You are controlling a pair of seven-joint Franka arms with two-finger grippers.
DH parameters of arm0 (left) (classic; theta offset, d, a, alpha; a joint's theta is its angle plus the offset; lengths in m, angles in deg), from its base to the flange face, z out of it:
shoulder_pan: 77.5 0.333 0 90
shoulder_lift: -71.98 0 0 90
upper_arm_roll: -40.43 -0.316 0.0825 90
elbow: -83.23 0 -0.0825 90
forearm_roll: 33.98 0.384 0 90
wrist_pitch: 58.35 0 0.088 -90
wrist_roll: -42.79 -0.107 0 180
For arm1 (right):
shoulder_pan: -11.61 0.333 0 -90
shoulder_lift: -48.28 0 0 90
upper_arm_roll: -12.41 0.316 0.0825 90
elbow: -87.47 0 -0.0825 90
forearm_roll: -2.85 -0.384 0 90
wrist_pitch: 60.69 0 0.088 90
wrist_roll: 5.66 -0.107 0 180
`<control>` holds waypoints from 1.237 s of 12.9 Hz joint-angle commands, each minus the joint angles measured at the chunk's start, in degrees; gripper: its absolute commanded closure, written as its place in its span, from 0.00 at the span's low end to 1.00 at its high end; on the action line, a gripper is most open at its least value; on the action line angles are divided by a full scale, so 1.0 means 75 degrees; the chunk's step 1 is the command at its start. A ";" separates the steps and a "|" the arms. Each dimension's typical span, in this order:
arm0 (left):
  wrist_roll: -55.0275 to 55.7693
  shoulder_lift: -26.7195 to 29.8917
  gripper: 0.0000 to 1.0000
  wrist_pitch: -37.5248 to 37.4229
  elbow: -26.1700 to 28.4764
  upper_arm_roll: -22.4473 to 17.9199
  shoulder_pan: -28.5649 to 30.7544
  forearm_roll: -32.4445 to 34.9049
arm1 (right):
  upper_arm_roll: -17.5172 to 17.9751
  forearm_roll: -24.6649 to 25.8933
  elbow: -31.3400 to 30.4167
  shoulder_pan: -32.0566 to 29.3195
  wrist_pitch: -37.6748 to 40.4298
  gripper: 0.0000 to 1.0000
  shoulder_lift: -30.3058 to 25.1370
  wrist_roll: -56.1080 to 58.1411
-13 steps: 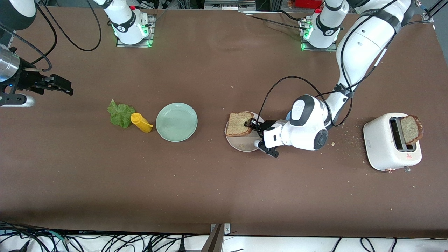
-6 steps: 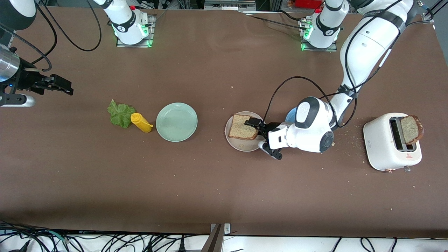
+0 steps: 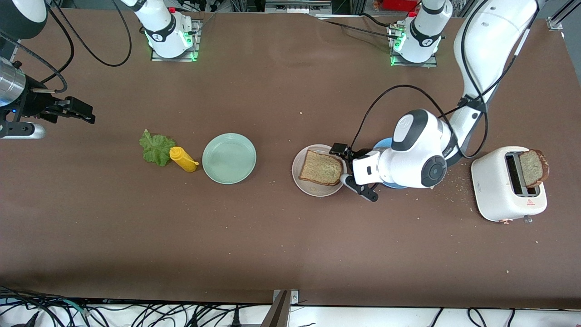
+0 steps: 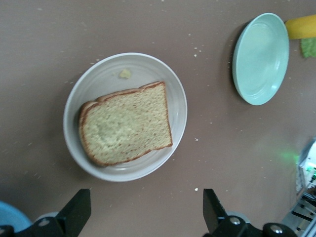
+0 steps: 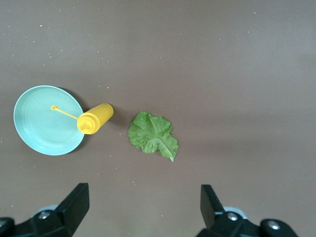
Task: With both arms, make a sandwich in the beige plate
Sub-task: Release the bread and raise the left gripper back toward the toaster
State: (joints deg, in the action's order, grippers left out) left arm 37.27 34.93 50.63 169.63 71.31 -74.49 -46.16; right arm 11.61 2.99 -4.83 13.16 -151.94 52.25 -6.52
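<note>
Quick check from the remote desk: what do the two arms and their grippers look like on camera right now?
Both arms are glossy white with black joint rings and round grey joint caps. The left arm trails looping black cables; the right arm has a silver wrist section. The left gripper and right gripper are black two-finger types. Green lights glow at both bases.

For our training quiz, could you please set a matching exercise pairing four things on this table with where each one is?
Things:
1. bread slice
2. second slice
3. lettuce leaf
4. green plate

Places:
A. sticking out of the toaster
B. beside the mustard bottle, toward the right arm's end
C. flat on the beige plate
D. between the mustard bottle and the beige plate

Pairs: 1-C, 2-A, 3-B, 4-D
</note>
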 commanded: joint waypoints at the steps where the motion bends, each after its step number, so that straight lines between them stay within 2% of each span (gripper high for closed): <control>1: 0.1012 0.0906 0.00 -0.0293 0.0069 -0.0062 -0.0014 0.0987 | 0.0037 -0.0136 -0.0033 0.0004 -0.0138 0.00 0.0009 0.0139; 3: 0.1834 0.1422 0.00 -0.0771 -0.0012 -0.0086 0.0021 0.1877 | 0.0060 -0.0113 -0.0021 0.0191 -0.0231 0.00 0.0021 0.0080; 5: 0.1931 0.1985 0.00 -0.1088 -0.0060 -0.0133 0.0230 0.2664 | 0.0072 -0.0089 -0.0010 0.0215 -0.0279 0.00 0.0056 0.0045; 9: 0.1861 0.2982 0.00 -0.1498 -0.0071 -0.0121 0.1296 0.2713 | 0.0060 -0.0089 0.0002 0.0227 -0.0220 0.00 0.0009 0.0033; 11: 0.1837 0.3042 0.00 -0.2107 -0.0083 -0.0051 0.1659 0.2713 | 0.0049 -0.0054 0.0002 0.0227 -0.0232 0.00 0.0009 0.0033; 13: 0.1732 0.3218 0.00 -0.2343 -0.0537 -0.0121 0.1720 0.2725 | 0.0025 -0.0042 0.0002 0.0204 -0.0267 0.00 0.0033 0.0033; 16: 0.1732 0.3230 0.00 -0.2764 -0.0645 -0.0109 0.1732 0.2632 | 0.0013 -0.0031 0.0014 0.0204 -0.0267 0.00 0.0021 0.0010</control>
State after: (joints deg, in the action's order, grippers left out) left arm 50.99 58.72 32.58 165.68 70.23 -61.53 -27.23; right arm 11.86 2.98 -4.80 14.72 -153.72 52.76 -6.50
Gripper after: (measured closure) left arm 0.000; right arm 0.000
